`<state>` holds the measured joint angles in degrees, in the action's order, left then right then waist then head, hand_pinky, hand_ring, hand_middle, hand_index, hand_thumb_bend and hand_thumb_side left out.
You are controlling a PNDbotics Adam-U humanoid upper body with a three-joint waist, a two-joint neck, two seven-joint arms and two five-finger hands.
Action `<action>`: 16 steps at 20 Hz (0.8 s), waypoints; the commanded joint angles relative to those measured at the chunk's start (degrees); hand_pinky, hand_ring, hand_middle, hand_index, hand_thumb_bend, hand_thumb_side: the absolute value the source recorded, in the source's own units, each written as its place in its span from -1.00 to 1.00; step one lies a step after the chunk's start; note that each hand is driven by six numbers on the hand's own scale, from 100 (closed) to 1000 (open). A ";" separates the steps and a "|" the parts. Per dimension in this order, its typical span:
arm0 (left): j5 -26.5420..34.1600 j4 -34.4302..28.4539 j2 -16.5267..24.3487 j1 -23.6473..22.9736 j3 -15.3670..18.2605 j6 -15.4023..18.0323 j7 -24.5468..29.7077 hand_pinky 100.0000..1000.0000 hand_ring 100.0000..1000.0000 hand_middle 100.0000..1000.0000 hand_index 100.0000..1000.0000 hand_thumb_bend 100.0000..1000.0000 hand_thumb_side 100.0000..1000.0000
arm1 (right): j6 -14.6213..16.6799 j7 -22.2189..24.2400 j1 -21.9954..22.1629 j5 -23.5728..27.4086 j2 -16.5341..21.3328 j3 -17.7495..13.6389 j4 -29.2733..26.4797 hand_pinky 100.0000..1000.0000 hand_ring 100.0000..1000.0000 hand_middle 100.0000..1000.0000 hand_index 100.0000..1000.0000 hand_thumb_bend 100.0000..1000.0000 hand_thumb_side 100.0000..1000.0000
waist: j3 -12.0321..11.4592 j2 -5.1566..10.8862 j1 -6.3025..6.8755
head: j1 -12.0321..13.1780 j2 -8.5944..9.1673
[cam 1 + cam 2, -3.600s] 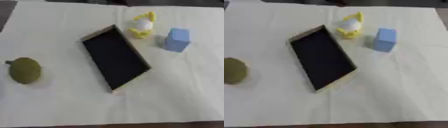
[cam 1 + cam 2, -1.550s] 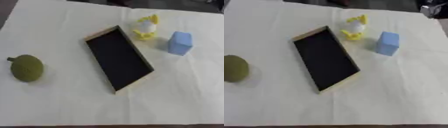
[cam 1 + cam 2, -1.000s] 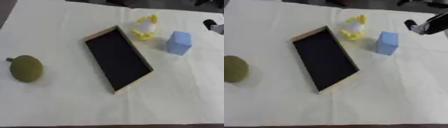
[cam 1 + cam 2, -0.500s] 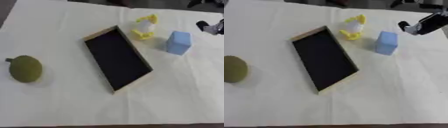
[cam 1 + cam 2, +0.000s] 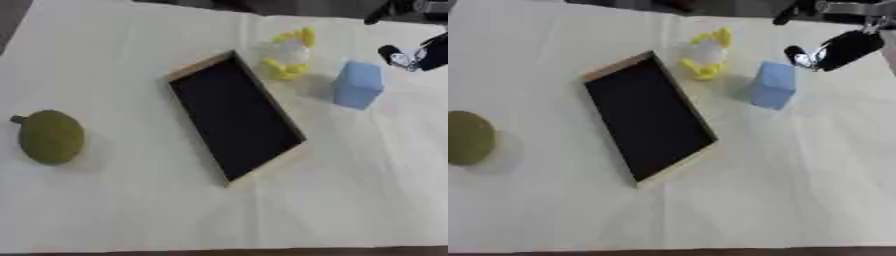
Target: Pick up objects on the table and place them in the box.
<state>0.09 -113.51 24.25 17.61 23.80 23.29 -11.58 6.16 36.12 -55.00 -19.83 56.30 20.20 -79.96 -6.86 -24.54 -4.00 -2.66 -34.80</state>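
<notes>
One right hand [image 5: 833, 50] — fingers straight, touching nothing.

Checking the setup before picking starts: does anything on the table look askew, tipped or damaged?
Only the box stands out: it lies at a slant to the table's edges. The blue block, yellow-and-white toy and green fruit show no visible damage.

The right hand [image 5: 833, 50] is cut off at the upper right edge, its fingers too blurred to read. The green fruit [image 5: 467, 137] is clipped at the left edge.
</notes>
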 commanded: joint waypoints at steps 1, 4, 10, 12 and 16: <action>0.16 -1.08 1.63 0.45 0.21 0.07 0.27 0.86 0.69 0.26 0.71 -1.00 0.13 | -1.80 0.67 -0.96 0.49 1.19 -0.35 -0.16 0.87 0.89 0.70 0.85 -1.00 -0.11 | -0.10 1.09 0.28 | -0.13 -0.21; 0.22 -1.08 1.58 0.52 0.20 0.04 0.33 0.86 0.69 0.27 0.71 -1.00 0.13 | -2.55 0.90 -0.94 -0.71 0.96 -0.15 -0.32 0.87 0.88 0.72 0.87 -1.00 -0.25 | -0.17 1.05 0.31 | -0.19 -0.30; 0.34 -1.08 1.42 0.62 0.16 -0.04 0.51 0.86 0.70 0.27 0.71 -1.00 0.13 | -2.77 1.74 -0.57 -2.66 0.51 0.24 -0.57 0.89 0.89 0.78 0.90 -0.97 -0.46 | -0.35 0.96 0.31 | -0.31 -0.41; 0.37 -1.08 1.34 0.65 0.15 -0.09 0.63 0.86 0.70 0.27 0.71 -1.00 0.13 | -2.58 1.85 -0.34 -3.35 0.32 0.24 -0.44 0.89 0.89 0.78 0.90 -0.96 -0.43 | -0.43 0.90 0.30 | -0.33 -0.38; 0.47 -1.08 1.27 0.79 0.20 -0.02 0.61 0.86 0.70 0.27 0.71 -1.00 0.13 | -2.26 1.33 0.31 -4.36 -0.04 0.23 0.34 0.89 0.89 0.78 0.90 -0.84 -0.23 | -0.72 0.68 0.33 | -0.32 -0.34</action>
<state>0.43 -113.51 24.23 17.86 23.79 23.19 -11.13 3.71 37.64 -54.05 -23.63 55.06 20.95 -79.67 -7.51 -25.04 -3.99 -2.90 -35.22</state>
